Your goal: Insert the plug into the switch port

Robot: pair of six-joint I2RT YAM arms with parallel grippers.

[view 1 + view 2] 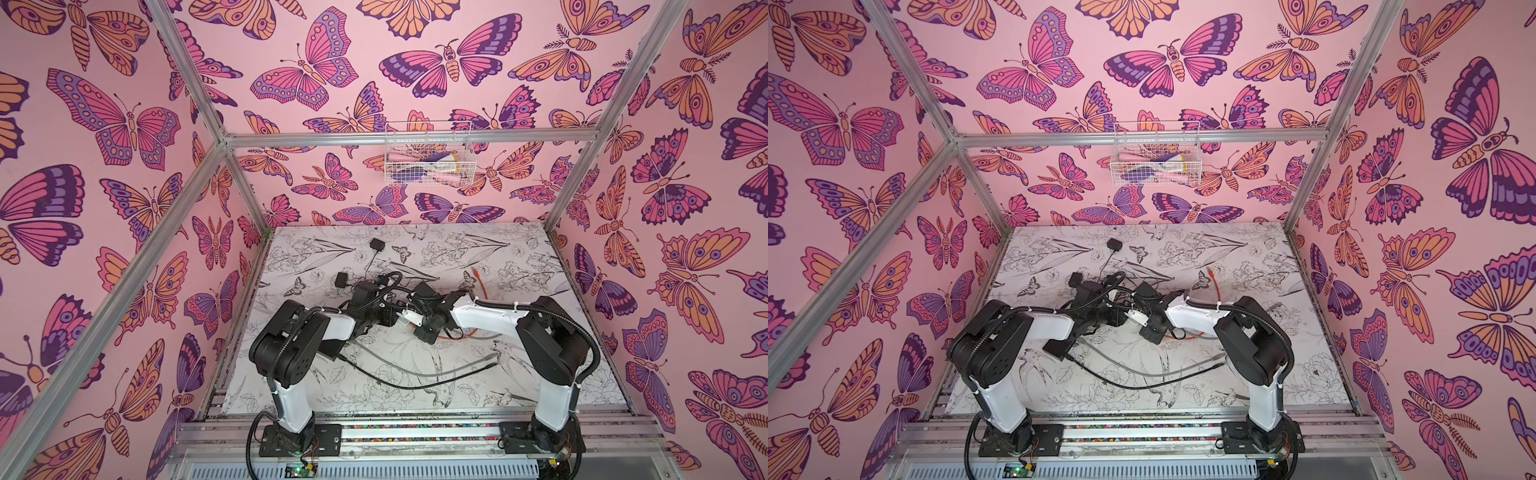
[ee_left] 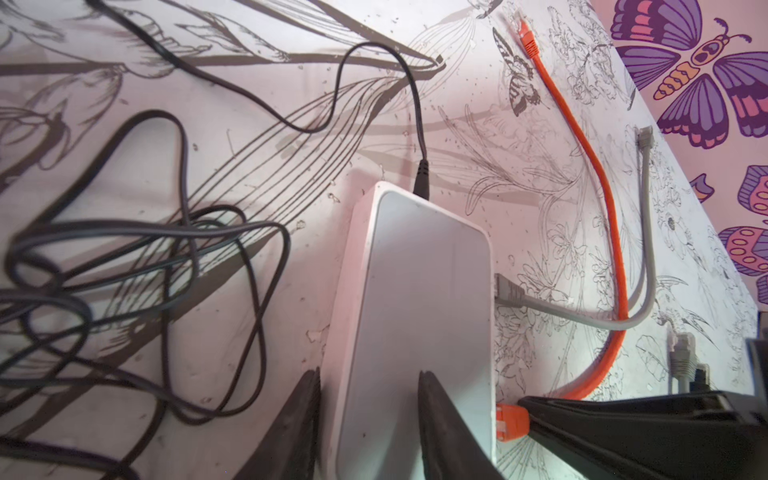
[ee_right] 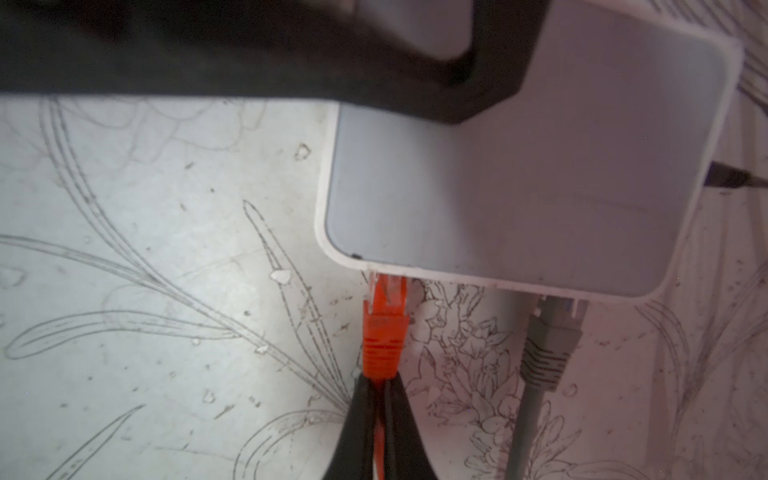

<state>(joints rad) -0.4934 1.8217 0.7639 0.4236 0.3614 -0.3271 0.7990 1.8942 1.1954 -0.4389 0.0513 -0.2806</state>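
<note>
Found switch (image 2: 428, 311) flat on table (image 2: 257, 332), approx mid-table in both top views (image 1: 409, 316) (image 1: 1137, 318), tucked btwn the two wrists.

Saw L gripper (image 2: 368, 374) w/ jaws part-open, set astride one long edge of switch: one finger down beside side wall, other over top face. Couldn't tell if truly clamped or only braced against it.

Saw R gripper (image 3: 380, 390) pinched tight, no gap showing, on tail end of orange plug (image 3: 384, 328), right at boot/cbl junction. Found orange plug lined up square w/ port side of switch, clear tip right at switch's lower edge, orange boot wholly outside. Couldn't tell how far in, if at all.

Noted grey plug (image 3: 548, 345) seated in a port further along same side, well apart from orange plug, w/ grey cbl (image 2: 647, 232) curving off over table and crossing orange cbl (image 2: 620, 282).

Noted black pwr lead (image 2: 419, 174) plugged into end of switch furthest from L gripper, trailing off into loose tangle of black cord (image 2: 145, 257) on side of switch opposite ports.

Saw free end of orange cbl lying well apart from switch, connector (image 2: 527, 37) bare on table. Spotted one more grey connector (image 2: 681, 353) loose on table near R gripper's fingers.
</note>
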